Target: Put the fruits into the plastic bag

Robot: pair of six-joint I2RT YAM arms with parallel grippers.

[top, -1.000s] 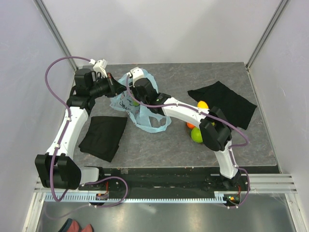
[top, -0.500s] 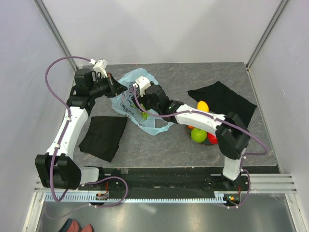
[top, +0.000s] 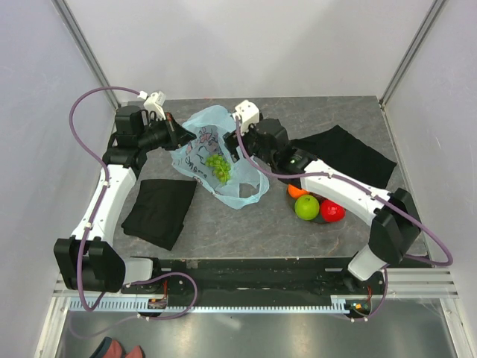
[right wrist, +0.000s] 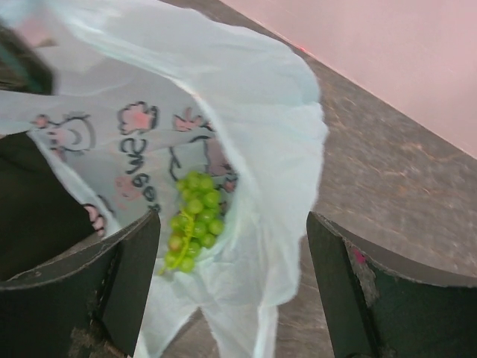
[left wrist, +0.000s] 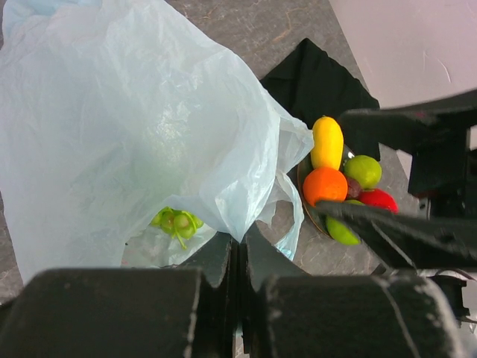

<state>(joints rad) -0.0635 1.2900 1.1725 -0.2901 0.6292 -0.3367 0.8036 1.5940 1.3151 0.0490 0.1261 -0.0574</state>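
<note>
The light-blue plastic bag (top: 212, 149) lies open at the back middle of the table. A green grape bunch (top: 218, 167) lies loose inside it, also seen as grapes (right wrist: 195, 216) in the right wrist view. My left gripper (top: 181, 136) is shut on the bag's edge (left wrist: 240, 224) and holds it up. My right gripper (top: 244, 149) hovers open and empty just above the bag's right rim (right wrist: 298, 149). The other fruits sit in a pile to the right: yellow one (left wrist: 326, 142), orange (top: 297, 191), green apple (top: 306, 207), red apple (top: 332, 211), dark purple one (left wrist: 353, 188).
One black cloth (top: 159, 211) lies at the front left and another black cloth (top: 343, 158) at the back right, partly under my right arm. The fruit pile rests on a dark plate (top: 319, 218). White walls close in the table.
My right gripper opened and let the grape bunch drop into the bag, then pulled back out to the right. The bag's mouth now stands wider. The left gripper kept its hold.
</note>
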